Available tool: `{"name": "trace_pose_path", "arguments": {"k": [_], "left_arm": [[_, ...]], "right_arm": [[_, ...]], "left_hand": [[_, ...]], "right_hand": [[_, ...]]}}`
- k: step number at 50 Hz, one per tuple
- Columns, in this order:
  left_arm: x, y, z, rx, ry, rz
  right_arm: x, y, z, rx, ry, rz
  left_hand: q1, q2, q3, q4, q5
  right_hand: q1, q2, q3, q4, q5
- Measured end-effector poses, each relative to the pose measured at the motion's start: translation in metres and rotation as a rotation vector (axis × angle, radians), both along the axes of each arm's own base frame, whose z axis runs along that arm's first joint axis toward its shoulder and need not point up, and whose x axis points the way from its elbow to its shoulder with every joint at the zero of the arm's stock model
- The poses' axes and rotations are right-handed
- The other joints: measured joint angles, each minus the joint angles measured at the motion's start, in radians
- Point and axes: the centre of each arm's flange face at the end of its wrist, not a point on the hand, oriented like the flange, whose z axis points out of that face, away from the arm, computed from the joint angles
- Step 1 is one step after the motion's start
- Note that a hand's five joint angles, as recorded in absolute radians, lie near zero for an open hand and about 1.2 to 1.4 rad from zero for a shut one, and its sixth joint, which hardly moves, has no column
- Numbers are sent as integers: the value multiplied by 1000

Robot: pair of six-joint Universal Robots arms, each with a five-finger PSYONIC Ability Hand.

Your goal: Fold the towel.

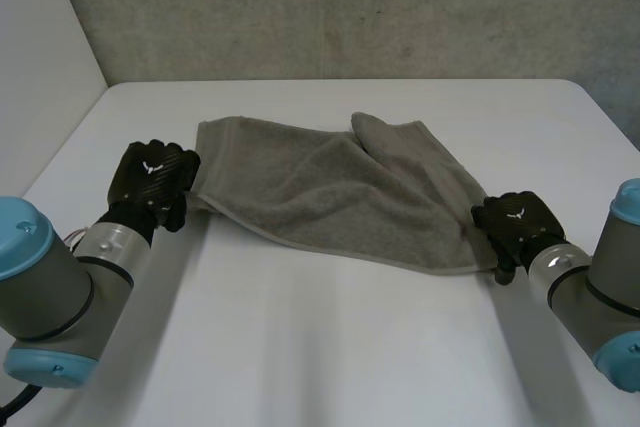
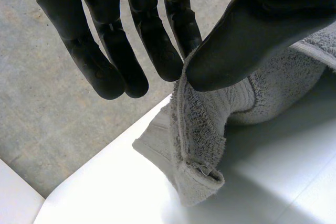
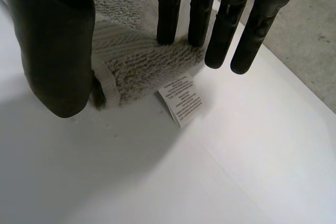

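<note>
A grey towel (image 1: 340, 197) lies spread across the white table (image 1: 330, 347), with a fold at its far right. My left hand (image 1: 152, 179) is at the towel's left near corner. In the left wrist view that hand (image 2: 157, 40) pinches the corner of the towel (image 2: 205, 129) between thumb and a finger, raised off the table. My right hand (image 1: 515, 222) is at the right near corner. Its fingers (image 3: 170, 19) are straight, with their tips on the towel (image 3: 142, 61), and the thumb (image 3: 52, 51) stands apart beside the corner, which rests on the table. A white label (image 3: 181, 99) sticks out there.
A grey concrete wall runs behind the table's far edge. The table's left edge passes close to my left arm. Bare white tabletop stretches in front of the towel between both arms.
</note>
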Motion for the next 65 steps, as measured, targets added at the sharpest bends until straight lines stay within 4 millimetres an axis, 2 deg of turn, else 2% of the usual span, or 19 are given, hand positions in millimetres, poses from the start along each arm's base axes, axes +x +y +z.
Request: {"name": "trace_pose_path", "arguments": {"k": [14,31,34,41,49,53,55,56,57,59,60,61,65], "left_arm": [[1,1,-2,1,0,1],[2,0,-2,-17,3,4],[2,0,-2,-16,3,5],[2,0,-2,-17,3,7],[4,-1,0,-24,4,14],[5,-2,5,-36,5,22],[7,-3,15,-64,11,27],[8,-2,28,-98,20,32],[9,-2,34,-116,25,34],[13,3,63,-190,47,43],[14,4,72,-210,53,44],[17,9,88,-249,63,47],[21,27,129,-329,86,46]], "right_arm": [[-3,-18,5,-80,-26,-28],[-2,-20,7,-59,-127,-63],[-1,-21,7,-53,-153,-71],[-1,-26,10,-46,-213,-97],[-7,-34,17,-58,-252,-165],[-15,-40,31,-96,-264,-199],[-21,-43,50,-142,-272,-208],[-25,-44,72,-191,-279,-209],[-27,-44,82,-212,-281,-207],[-33,-38,122,-282,-284,-183],[-34,-36,130,-292,-284,-176],[-34,-29,151,-315,-280,-150],[-33,-8,193,-344,-257,-85]], "left_hand": [[0,0,0,0,0],[0,0,0,0,0],[0,0,0,0,0],[0,0,0,0,0],[0,0,0,0,0],[0,0,0,0,0],[0,0,0,0,0],[0,0,0,0,0],[0,0,0,0,0],[0,0,0,0,0],[0,0,0,0,0],[0,0,0,0,0],[0,0,1,0,0]], "right_hand": [[136,122,127,133,147],[147,129,134,141,158],[218,203,205,211,225],[837,836,826,839,856],[842,843,851,869,877],[843,843,851,869,877],[844,843,851,869,877],[848,843,851,869,877],[854,843,851,869,877],[857,843,851,869,877],[857,843,851,869,877],[858,843,851,869,877],[858,843,851,869,879]]}}
